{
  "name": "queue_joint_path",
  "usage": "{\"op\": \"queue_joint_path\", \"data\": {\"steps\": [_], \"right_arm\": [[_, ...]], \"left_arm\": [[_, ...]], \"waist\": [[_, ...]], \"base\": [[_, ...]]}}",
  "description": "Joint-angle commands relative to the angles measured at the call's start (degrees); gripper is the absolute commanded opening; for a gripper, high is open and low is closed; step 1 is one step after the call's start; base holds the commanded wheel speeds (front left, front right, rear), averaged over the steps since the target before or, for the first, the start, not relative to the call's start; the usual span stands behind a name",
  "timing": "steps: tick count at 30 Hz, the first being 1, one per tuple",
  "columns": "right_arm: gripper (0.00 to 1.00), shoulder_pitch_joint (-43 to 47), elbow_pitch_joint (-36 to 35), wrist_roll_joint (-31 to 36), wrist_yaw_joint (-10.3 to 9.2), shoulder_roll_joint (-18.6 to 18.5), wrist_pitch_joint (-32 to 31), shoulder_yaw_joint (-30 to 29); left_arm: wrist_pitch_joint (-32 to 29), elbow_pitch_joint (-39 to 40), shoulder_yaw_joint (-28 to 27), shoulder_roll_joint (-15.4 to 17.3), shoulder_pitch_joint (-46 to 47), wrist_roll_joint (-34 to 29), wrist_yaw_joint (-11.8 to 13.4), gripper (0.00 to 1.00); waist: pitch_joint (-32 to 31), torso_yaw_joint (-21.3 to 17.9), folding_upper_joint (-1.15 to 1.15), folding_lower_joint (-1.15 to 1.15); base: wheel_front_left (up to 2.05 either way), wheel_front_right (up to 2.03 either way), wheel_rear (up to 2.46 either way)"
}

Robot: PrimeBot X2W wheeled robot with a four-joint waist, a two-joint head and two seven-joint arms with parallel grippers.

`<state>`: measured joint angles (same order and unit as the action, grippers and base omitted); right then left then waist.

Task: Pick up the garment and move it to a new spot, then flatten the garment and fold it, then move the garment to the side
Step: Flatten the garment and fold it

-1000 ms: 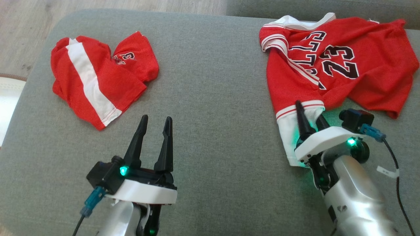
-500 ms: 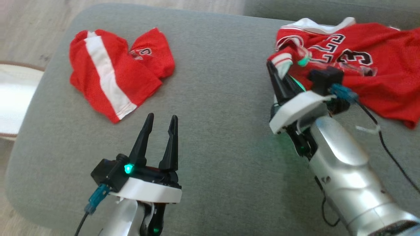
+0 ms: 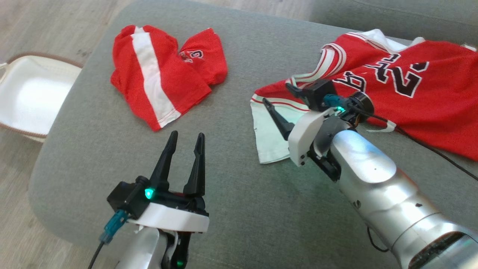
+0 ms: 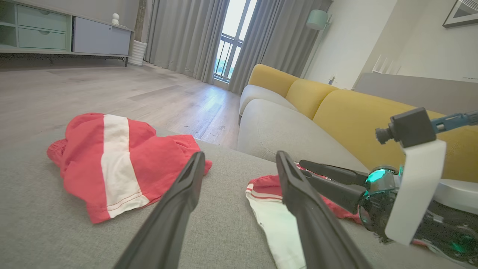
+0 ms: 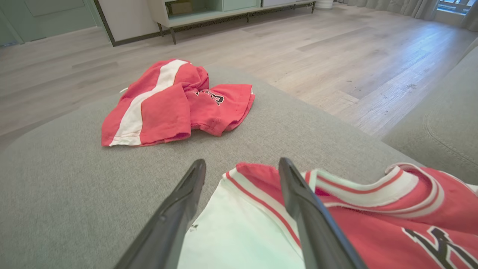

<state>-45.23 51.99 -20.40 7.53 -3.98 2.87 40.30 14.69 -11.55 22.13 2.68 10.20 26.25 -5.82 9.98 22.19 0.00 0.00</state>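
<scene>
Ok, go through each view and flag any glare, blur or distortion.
Head view: soft overall, glare washing out the right forearm. Left wrist view: window blown out, curtains tilted by the wide lens. Right wrist view: evenly lit, shorts crisp.

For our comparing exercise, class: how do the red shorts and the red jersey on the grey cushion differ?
The red shorts lie bunched up small; the red jersey spreads wider, one corner turned white side up. The shorts bear a broad white stripe; the jersey bears large black lettering and striped trim. Both are red and lie on the grey cushion.
</scene>
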Motion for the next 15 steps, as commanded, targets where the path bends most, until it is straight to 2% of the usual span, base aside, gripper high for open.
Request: {"op": "queue_joint_path", "data": {"steps": [1, 4, 8, 15], "right_arm": [[1.00, -1.1, -2.0, -0.2, -0.04, 1.1, 0.0, 0.9], [1.00, -0.8, -2.9, -0.7, -0.04, 1.1, 0.5, 2.5], [1.00, -0.2, -3.9, -2.0, -0.04, 1.1, 2.8, 1.3], [1.00, 1.5, -2.6, -0.4, -0.04, 1.1, 8.9, -7.9]], "left_arm": [[0.3, 1.7, -2.1, 0.2, 1.3, 0.2, 0.3, 1.00], [0.3, 1.9, -3.0, 0.2, 1.2, -0.2, 0.2, 1.00], [0.3, 2.3, -3.8, 0.2, 1.4, -0.7, 0.0, 1.00], [0.3, 3.4, -5.4, 0.2, 1.4, -1.7, 0.0, 1.00]], "waist": [[-0.1, -0.8, 0.00, 0.00], [-0.3, -3.0, 0.00, 0.00], [-1.0, -6.4, 0.00, 0.00], [-2.4, -12.8, 0.00, 0.00]], "base": [[0.00, 0.00, 0.00], [0.00, 0.00, 0.00], [0.00, 0.00, 0.00], [0.00, 0.00, 0.00]]}}
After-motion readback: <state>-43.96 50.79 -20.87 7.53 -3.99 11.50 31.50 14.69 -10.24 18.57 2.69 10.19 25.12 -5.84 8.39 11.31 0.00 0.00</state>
